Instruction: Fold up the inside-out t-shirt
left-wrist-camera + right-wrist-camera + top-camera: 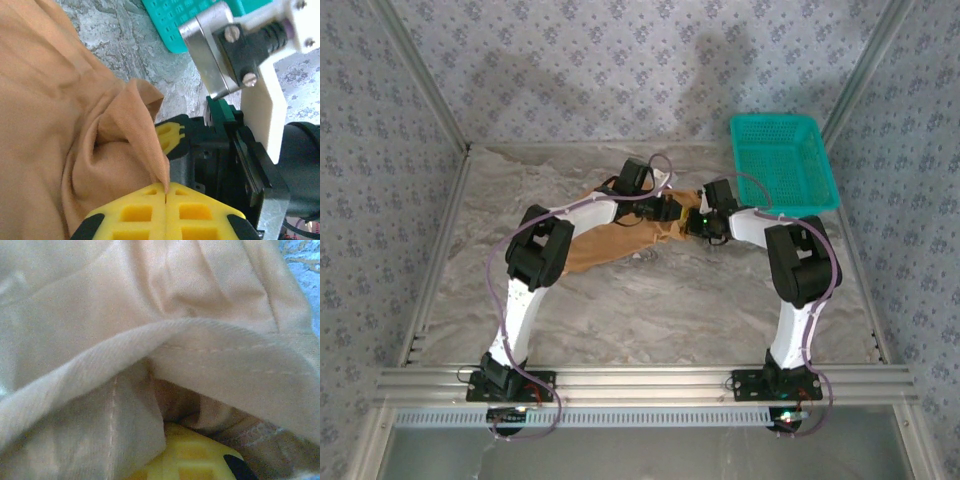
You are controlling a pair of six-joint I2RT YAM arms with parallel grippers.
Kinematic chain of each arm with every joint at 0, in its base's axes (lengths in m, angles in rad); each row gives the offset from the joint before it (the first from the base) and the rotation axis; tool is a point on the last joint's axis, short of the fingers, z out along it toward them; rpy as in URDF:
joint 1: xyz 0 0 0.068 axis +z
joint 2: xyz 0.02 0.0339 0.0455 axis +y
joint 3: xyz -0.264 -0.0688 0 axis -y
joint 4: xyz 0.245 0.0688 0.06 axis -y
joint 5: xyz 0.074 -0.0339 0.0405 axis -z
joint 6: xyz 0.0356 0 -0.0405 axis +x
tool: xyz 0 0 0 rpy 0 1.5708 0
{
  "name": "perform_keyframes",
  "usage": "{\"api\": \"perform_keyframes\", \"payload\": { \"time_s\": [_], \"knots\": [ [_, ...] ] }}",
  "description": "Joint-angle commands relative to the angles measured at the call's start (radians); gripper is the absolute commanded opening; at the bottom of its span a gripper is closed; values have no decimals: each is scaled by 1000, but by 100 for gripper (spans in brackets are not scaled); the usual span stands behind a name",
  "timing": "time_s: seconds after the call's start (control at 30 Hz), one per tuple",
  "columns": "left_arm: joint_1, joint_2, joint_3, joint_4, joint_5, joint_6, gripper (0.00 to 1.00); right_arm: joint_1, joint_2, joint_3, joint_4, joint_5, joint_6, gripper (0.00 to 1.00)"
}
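Inside-out t-shirt (610, 240) sits bunched up on the far half of the tabletop (650, 320), about midway between the left and right edges, and it's nowhere near folded! It lies as a crumpled orange-tan band stretching from under the left arm's forearm toward the middle. There's no flat panel, no straight crease, and I can't pick out sleeves or collar.

Both arms reach in and meet at the cloth's right end. The left tool (166, 191) is clenched tight, with a pointed tuck of fabric pinched right between its yellow tips. The right tool (694, 226) sits just beside it and is clamped shut too. From its own wrist view, the stitched hem is heaped over its yellow fingers (195, 455), so I judge it has a layer of that hem.

That makes two grips close together on one edge. It looks like the very start of the job, with the arms taking hold so the garment can be lifted or pulled out flat.

What's left? Nearly everything: spreading it smooth on the tabletop, then making the folds themselves.

The teal basket (785, 165) waits at the far right corner, well apart from the cloth.
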Motion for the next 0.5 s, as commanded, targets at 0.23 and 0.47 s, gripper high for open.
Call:
{"api": "perform_keyframes", "payload": {
  "time_s": [0.23,0.47],
  "knots": [
    [21,12,-9,130,-32,-99,0,45,-379,-167,-66,-33,-24,0],
    [31,13,-41,208,-68,-166,0,60,-613,-449,41,-26,17,0]
  ]
}}
